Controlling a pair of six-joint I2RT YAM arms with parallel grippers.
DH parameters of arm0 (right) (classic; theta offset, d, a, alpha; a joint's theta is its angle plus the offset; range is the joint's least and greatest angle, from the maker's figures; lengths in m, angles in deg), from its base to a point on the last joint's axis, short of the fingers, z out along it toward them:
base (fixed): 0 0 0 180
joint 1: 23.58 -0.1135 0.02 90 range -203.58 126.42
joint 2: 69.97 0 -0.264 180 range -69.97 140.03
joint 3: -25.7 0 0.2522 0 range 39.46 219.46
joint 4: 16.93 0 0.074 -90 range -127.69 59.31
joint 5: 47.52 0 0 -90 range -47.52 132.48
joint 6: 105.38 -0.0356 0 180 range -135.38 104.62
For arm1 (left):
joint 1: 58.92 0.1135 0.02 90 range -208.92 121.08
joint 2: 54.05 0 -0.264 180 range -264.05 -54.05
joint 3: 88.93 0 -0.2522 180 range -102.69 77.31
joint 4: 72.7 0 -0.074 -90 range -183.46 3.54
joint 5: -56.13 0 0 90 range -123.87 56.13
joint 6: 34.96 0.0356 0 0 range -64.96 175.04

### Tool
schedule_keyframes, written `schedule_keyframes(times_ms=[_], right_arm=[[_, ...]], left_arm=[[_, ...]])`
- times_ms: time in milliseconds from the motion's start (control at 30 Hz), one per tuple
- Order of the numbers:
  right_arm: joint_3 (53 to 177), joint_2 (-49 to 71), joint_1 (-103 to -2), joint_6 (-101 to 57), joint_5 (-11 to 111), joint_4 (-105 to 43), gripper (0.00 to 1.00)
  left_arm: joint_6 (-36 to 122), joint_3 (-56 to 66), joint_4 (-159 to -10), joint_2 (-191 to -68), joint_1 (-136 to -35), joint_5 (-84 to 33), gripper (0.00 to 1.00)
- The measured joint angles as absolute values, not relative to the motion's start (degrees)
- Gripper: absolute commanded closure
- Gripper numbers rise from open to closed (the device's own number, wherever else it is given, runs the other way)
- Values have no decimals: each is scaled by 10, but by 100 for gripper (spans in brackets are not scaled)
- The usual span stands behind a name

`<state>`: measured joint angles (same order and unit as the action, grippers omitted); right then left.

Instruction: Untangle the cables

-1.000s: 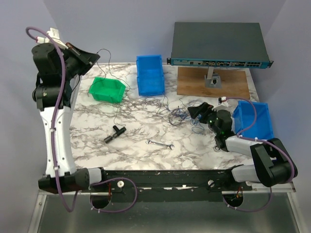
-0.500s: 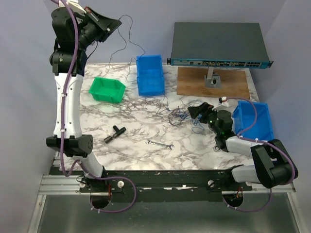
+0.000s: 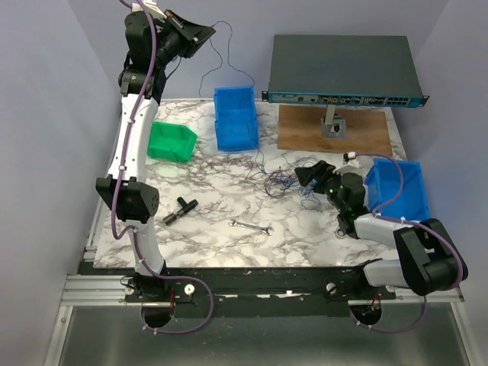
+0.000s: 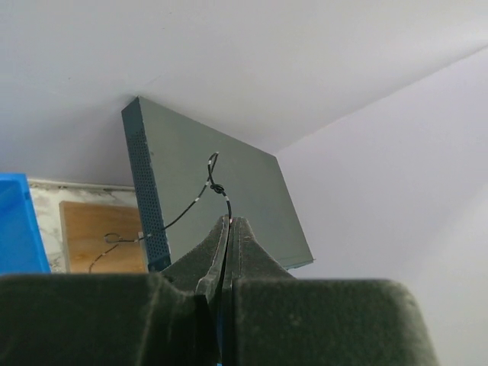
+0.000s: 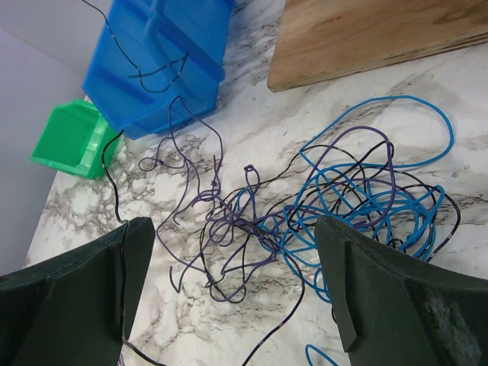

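Observation:
The cables [image 3: 282, 181] are a loose tangle of thin blue, purple and black wires on the marble table, right of centre. My left gripper [image 3: 206, 32] is raised high at the back left, shut on one black cable [image 4: 216, 187] that hangs from it, free of the tangle. In the left wrist view the fingertips [image 4: 229, 223] pinch that wire just below a small knot. My right gripper [image 3: 305, 177] is open and low over the tangle. In the right wrist view [image 5: 236, 282] its fingers straddle the wires [image 5: 305, 206] without holding any.
A green bin [image 3: 169, 141] and a blue bin [image 3: 236, 118] stand at the back left. Another blue bin [image 3: 400, 187] is at the right. A network switch [image 3: 343, 69] sits above a wooden board [image 3: 335, 130]. A silver wrench [image 3: 252, 226] and a black T-shaped part [image 3: 180, 208] lie near the front.
My left arm has swung up and to the right, lifting the black cable higher and carrying it along, already free of the tangle. The right arm has not moved.

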<state>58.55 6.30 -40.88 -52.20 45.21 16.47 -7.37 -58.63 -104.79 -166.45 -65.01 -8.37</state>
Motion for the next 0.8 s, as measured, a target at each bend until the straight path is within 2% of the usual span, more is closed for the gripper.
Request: schedule_keyframes(times_ms=[167, 200, 367, 600, 800], right_arm=[[586, 63, -409, -522, 452, 165, 5], [586, 63, -409, -522, 452, 165, 5], [585, 63, -409, -522, 452, 165, 5], [585, 63, -409, -522, 452, 165, 5], [585, 63, -409, -522, 452, 165, 5]], left_arm=[[-64, -591, -1016, -1701, -662, -91, 100], [-48, -578, -1020, -1734, -665, -110, 100], [-20, -531, -1031, -1743, -665, -149, 100], [19, -508, -1044, -1730, -664, -213, 100], [31, -508, -1044, -1664, -657, -245, 100]])
